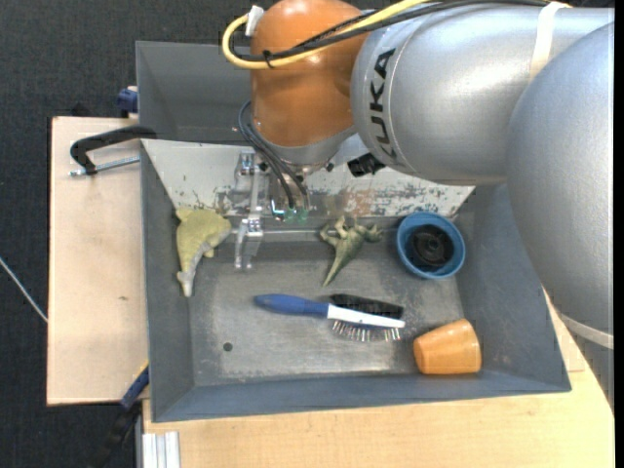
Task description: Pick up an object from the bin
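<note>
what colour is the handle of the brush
The brush handle is blue, seen in the camera view.

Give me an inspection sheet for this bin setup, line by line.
surface: grey metal bin, floor scuffed, back wall stained
job's things: pale dinosaur toy left; small green dinosaur centre; blue round cup right; blue-handled brush front; orange cup front right, on its side
clutter: nothing seen
hand: hand low between the two dinosaurs
cables: yellow cable looped over orange wrist cover
surroundings: dark floor
</note>
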Tool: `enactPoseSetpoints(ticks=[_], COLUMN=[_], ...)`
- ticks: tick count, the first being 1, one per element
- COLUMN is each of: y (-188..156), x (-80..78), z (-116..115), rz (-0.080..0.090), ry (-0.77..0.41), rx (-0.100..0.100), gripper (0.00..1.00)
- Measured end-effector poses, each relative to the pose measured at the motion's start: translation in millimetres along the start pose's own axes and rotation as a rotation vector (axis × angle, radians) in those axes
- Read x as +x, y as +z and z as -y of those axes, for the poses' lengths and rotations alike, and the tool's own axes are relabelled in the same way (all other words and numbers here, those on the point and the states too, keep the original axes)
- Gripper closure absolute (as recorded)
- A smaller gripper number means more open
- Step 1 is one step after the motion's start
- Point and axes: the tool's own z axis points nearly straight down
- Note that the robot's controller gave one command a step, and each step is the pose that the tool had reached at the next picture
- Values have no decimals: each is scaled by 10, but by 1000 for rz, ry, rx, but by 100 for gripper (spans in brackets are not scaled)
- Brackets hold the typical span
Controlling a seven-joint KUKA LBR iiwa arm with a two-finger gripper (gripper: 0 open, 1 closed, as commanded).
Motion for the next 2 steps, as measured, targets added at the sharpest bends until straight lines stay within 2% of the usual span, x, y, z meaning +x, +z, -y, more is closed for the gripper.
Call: enactPoseSetpoints(ticks=[1, 2], y=[1386, 1305], x=[277, 640], z=[334, 997], rz=[13, 5], ry=[-63, -181], rx=[-3, 3], gripper=[0, 0])
